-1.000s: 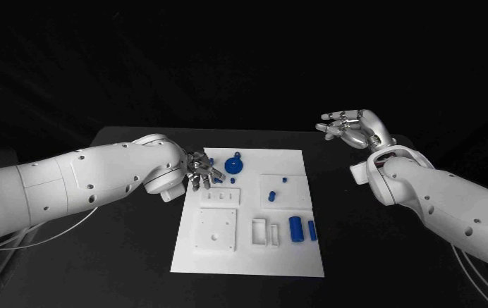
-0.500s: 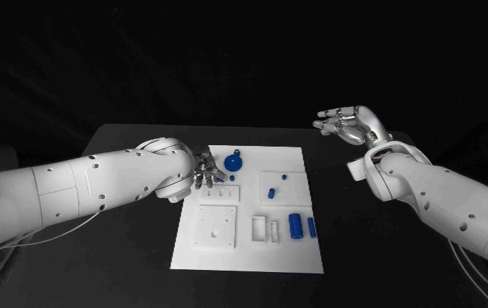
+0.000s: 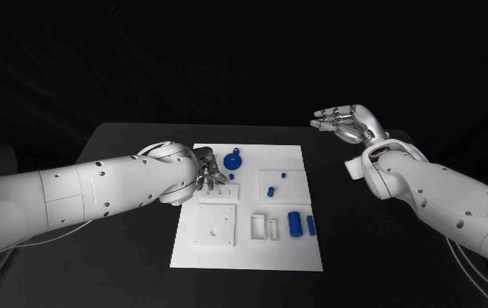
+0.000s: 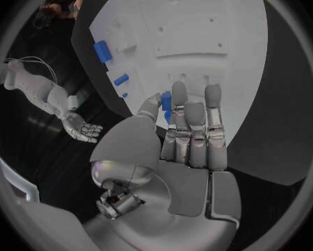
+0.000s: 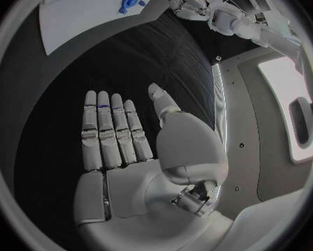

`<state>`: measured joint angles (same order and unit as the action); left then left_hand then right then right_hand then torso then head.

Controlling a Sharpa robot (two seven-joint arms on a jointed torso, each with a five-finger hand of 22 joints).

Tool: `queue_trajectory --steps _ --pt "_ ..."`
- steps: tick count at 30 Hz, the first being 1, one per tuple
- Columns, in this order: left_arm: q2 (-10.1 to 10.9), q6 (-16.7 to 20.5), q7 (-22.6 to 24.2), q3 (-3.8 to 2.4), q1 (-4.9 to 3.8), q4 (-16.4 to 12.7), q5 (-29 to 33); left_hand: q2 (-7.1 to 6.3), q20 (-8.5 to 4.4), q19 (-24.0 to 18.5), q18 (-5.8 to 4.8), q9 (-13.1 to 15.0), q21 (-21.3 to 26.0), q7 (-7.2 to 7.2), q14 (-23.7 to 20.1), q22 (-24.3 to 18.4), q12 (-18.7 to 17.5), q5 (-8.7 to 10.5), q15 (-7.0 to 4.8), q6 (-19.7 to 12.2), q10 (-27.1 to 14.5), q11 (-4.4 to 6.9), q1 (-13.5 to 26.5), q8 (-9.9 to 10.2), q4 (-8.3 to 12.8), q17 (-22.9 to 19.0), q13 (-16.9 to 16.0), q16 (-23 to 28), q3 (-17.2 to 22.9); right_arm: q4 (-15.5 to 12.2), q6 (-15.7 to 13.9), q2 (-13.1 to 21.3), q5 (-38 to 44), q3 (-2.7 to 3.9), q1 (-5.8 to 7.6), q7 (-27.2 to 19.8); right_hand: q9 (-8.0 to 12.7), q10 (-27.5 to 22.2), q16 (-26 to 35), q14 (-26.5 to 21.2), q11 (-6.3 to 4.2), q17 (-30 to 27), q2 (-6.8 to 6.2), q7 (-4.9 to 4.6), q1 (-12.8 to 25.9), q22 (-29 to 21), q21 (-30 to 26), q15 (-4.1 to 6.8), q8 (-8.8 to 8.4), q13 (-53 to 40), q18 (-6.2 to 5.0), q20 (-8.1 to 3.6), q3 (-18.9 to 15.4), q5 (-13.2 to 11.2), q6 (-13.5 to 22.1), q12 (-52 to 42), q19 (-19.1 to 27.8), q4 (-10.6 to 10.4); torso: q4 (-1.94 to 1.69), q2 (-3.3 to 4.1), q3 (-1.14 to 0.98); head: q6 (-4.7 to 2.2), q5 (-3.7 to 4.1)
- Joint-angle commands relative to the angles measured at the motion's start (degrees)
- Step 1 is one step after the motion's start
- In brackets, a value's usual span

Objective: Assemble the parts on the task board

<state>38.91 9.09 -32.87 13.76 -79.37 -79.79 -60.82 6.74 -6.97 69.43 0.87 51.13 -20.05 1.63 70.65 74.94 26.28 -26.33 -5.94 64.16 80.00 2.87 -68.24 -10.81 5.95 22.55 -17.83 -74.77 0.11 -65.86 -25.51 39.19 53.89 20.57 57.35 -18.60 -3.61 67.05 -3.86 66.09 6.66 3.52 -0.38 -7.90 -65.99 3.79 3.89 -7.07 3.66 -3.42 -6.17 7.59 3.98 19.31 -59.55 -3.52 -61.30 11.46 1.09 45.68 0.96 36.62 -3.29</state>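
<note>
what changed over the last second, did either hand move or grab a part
The left hand has crept along the task board edge toward its near end, its arm swinging further in over the table; it holds nothing. The right hand shifted only slightly, open above the table's far right. The blue parts lie where they were.

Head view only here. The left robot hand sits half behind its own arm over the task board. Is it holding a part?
Observer: In the left wrist view the left robot hand has its fingers stretched out and its palm bare, nothing gripped.
Operator: What's at the fingertips?
Observer: A small blue part shows between thumb and fingers, against the task board. I cannot tell if they touch.
Operator: Right palm?
Observer: In the right wrist view the right robot hand is flat and empty, over the black table.
</note>
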Motion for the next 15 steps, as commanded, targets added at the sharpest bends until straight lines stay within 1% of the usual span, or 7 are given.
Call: queue_trajectory --steps 1,8,12,13,15 --pt "-0.22 -0.56 0.17 0.00 0.32 0.06 -2.03 0.93 -0.19 0.42 -0.62 -0.07 0.19 -1.80 0.45 1.03 -0.36 -0.15 -0.13 2.19 1.00 0.56 -1.16 0.01 3.73 0.12 0.05 0.23 3.24 0.07 2.56 -0.10 -0.32 0.04 0.01 -1.27 0.07 -0.42 0.36 -0.41 0.03 -0.06 0.68 -0.20 0.04 -0.06 0.01 0.06 -0.12 0.10 -0.62 0.01 0.26 0.35 -0.21 0.20 0.24 -0.23 0.00 0.00 0.00 0.10 0.05" --pt "-0.33 -0.41 0.15 0.00 1.25 0.53 -2.66 0.96 -0.21 0.50 -0.62 -0.22 0.23 -1.82 0.56 1.03 -0.42 -0.19 -0.16 2.18 1.09 0.58 -1.12 -0.13 3.83 0.21 0.03 0.28 3.22 0.08 1.84 -0.18 -0.87 0.04 0.01 -1.21 0.07 -0.42 0.35 -0.38 0.06 -0.05 0.43 -0.25 -0.09 -0.04 0.05 -0.07 -0.11 0.09 -0.76 0.09 0.56 0.39 -0.09 0.18 0.23 -0.15 -0.03 -0.02 0.03 0.12 0.23" --pt "-0.39 -0.33 0.34 -0.01 1.74 0.91 -2.74 0.96 -0.23 0.55 -0.62 -0.26 0.25 -1.84 0.61 1.03 -0.44 -0.20 -0.17 2.22 1.13 0.59 -1.05 -0.24 3.85 0.25 0.01 0.30 3.18 0.01 0.82 -0.17 -0.68 0.04 0.01 -0.97 0.07 -0.33 0.35 -0.20 0.03 -0.05 0.26 -0.26 -0.05 -0.04 0.06 -0.09 -0.11 0.10 -0.78 0.03 1.50 0.47 -0.07 0.18 0.07 -0.23 -0.02 -0.02 0.03 0.23 0.24" --pt "-0.39 -0.30 0.41 -0.01 1.85 1.00 -2.74 0.98 -0.24 0.56 -0.63 -0.28 0.28 -1.85 0.63 1.03 -0.47 -0.24 -0.18 2.19 1.13 0.59 -0.98 -0.33 3.86 0.28 0.00 0.35 3.15 -0.01 0.57 -0.17 -0.51 0.04 0.01 -0.92 0.07 -0.31 0.35 -0.16 0.00 -0.05 0.46 -0.25 -0.42 -0.04 0.07 -0.07 -0.12 0.10 -0.78 0.00 2.44 -0.34 -0.09 0.19 0.04 0.05 0.00 -0.01 0.03 0.27 0.30" --pt "-0.39 -0.28 0.50 -0.01 2.00 1.14 -2.75 0.99 -0.24 0.57 -0.63 -0.29 0.29 -1.85 0.64 1.03 -0.49 -0.26 -0.18 2.17 1.13 0.59 -0.94 -0.37 3.86 0.30 -0.01 0.37 3.14 -0.02 0.22 -0.16 -0.34 0.04 0.01 -0.83 0.07 -0.25 0.35 -0.13 0.02 -0.05 -0.14 -0.27 0.27 -0.04 0.06 -0.05 -0.10 0.10 -0.76 -0.03 4.21 -0.30 -0.14 0.19 -0.01 0.13 -0.02 -0.01 0.04 0.20 0.33"
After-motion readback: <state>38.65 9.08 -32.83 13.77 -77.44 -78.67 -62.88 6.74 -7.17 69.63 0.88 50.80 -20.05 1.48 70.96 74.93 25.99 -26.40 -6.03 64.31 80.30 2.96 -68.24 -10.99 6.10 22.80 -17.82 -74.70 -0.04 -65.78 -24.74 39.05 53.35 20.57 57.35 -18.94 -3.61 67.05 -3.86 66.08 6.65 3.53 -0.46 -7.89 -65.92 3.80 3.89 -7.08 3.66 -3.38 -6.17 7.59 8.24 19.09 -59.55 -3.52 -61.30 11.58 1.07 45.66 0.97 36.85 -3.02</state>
